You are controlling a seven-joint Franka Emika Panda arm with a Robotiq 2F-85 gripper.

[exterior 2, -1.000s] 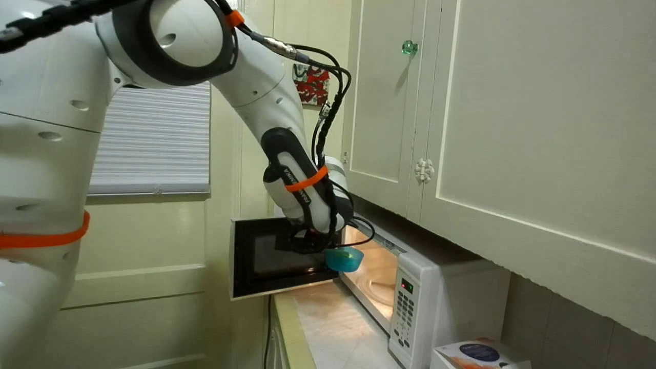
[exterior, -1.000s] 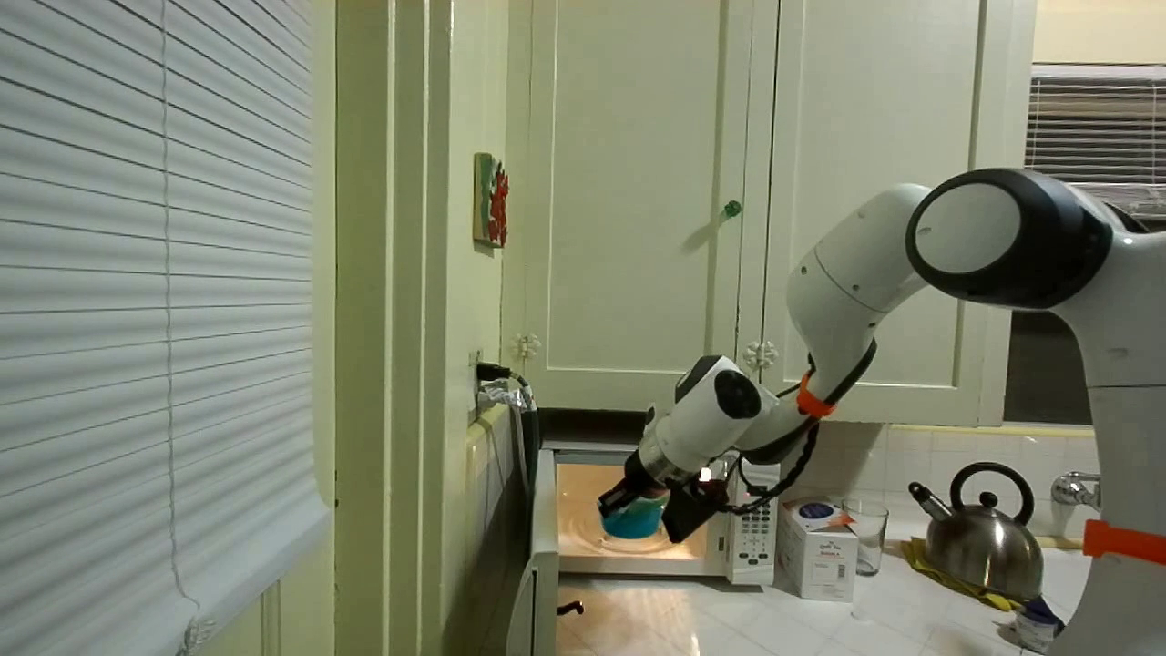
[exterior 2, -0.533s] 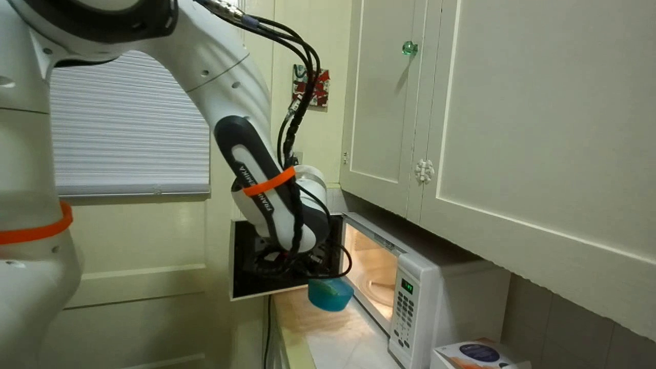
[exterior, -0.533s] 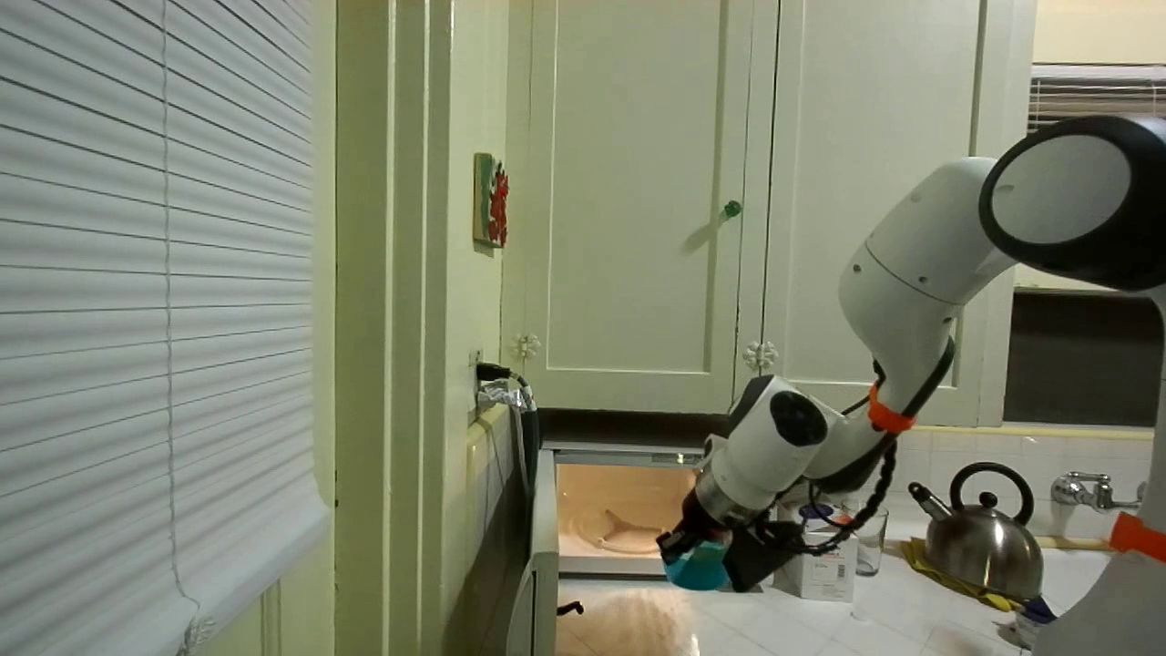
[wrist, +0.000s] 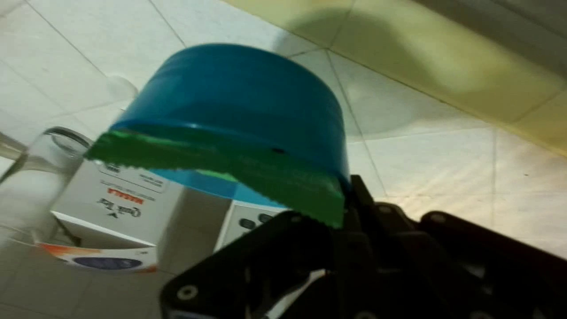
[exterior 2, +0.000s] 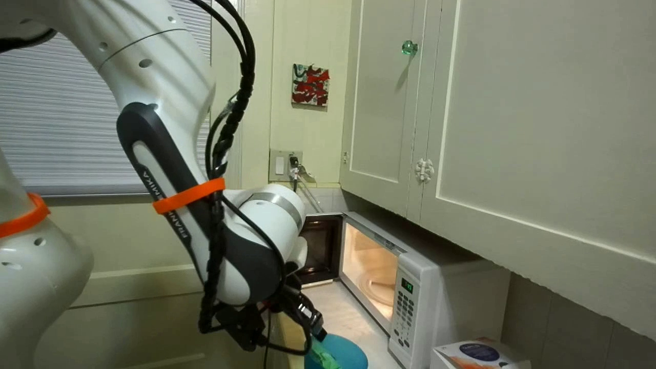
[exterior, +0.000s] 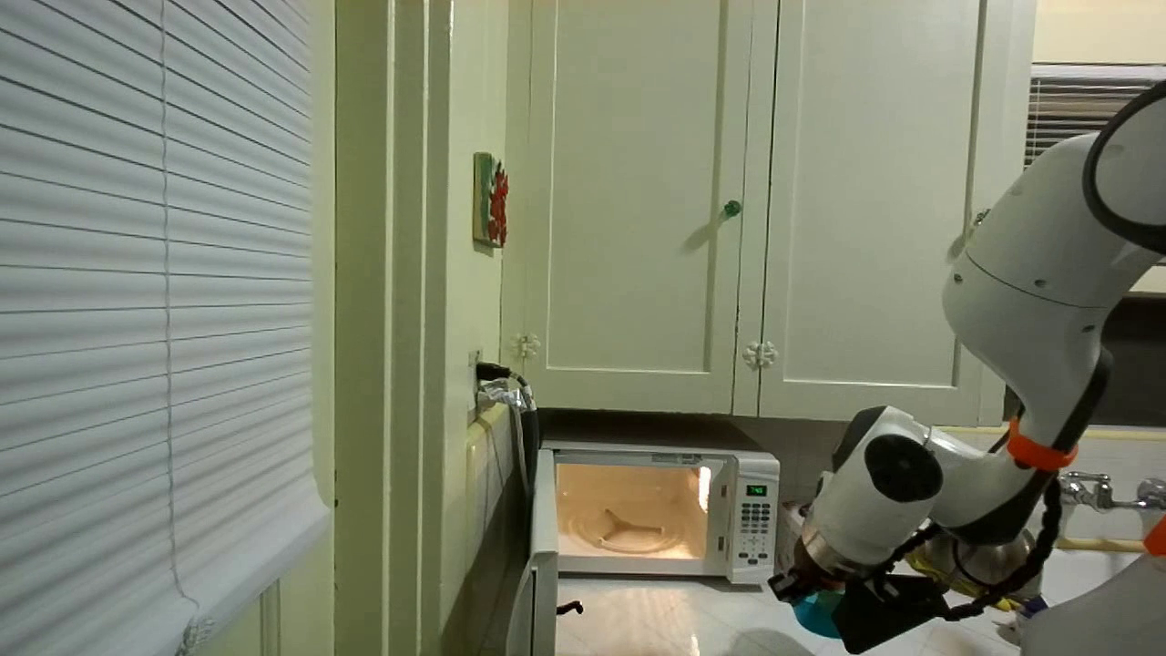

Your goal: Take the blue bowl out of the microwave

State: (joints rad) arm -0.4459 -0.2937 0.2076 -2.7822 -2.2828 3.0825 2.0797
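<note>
The blue bowl hangs from my gripper above the counter, outside and in front of the microwave. It also shows in an exterior view, cut by the lower edge. In the wrist view my fingers are closed on the rim of the bowl, which is tilted. A green packet with serrated edges lies across the bowl's opening. The bowl casts a shadow on the counter. The microwave door stands open, and its lit inside shows only the turntable parts.
A white tea box stands beside the microwave's control panel. A drinking glass stands near it. A metal kettle is partly behind the arm. Cabinets hang above the microwave. The counter has a yellow front edge.
My gripper has carried the bowl out of the microwave's opening, away from it and downward, toward the counter's front and the kettle's side. The grip on the bowl stayed closed.
</note>
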